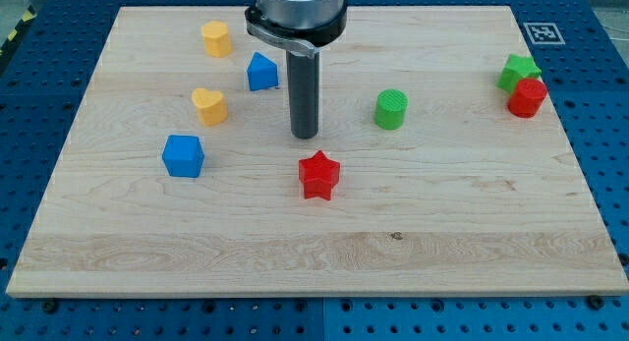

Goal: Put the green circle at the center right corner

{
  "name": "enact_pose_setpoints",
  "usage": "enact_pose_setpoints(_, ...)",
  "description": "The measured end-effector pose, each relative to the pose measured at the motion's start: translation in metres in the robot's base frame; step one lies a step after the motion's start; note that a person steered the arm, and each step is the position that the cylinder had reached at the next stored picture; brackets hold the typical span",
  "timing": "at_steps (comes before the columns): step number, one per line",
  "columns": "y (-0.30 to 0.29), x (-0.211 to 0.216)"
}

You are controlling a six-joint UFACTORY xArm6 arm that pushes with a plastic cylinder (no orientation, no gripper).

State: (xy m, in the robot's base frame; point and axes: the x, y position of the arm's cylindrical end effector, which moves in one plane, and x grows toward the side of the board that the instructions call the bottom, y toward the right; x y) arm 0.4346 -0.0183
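Note:
The green circle [390,109] is a short green cylinder standing a little right of the board's middle. My tip [305,135] rests on the board to the circle's left, apart from it by a clear gap. The red star [318,175] lies just below my tip, toward the view's bottom. The rod rises from the tip to the arm's grey head at the view's top.
A green star [517,72] and a red cylinder [527,97] touch each other near the right edge. A blue triangle [261,72], a yellow hexagon [216,37], a yellow heart [209,105] and a blue cube [183,155] lie on the left half of the wooden board [442,243].

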Motion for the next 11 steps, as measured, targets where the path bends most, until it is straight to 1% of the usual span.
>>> enact_pose_setpoints(1,-0.006,-0.009)
enact_pose_setpoints(2,-0.004,-0.031)
enact_pose_setpoints(3,0.044,-0.031)
enact_pose_setpoints(5,0.055,-0.031)
enact_pose_setpoints(6,0.065,-0.019)
enact_pose_setpoints(8,0.059,-0.017)
enact_pose_setpoints(9,0.059,-0.033)
enact_pose_setpoints(10,0.088,-0.030)
enact_pose_setpoints(11,0.103,-0.025)
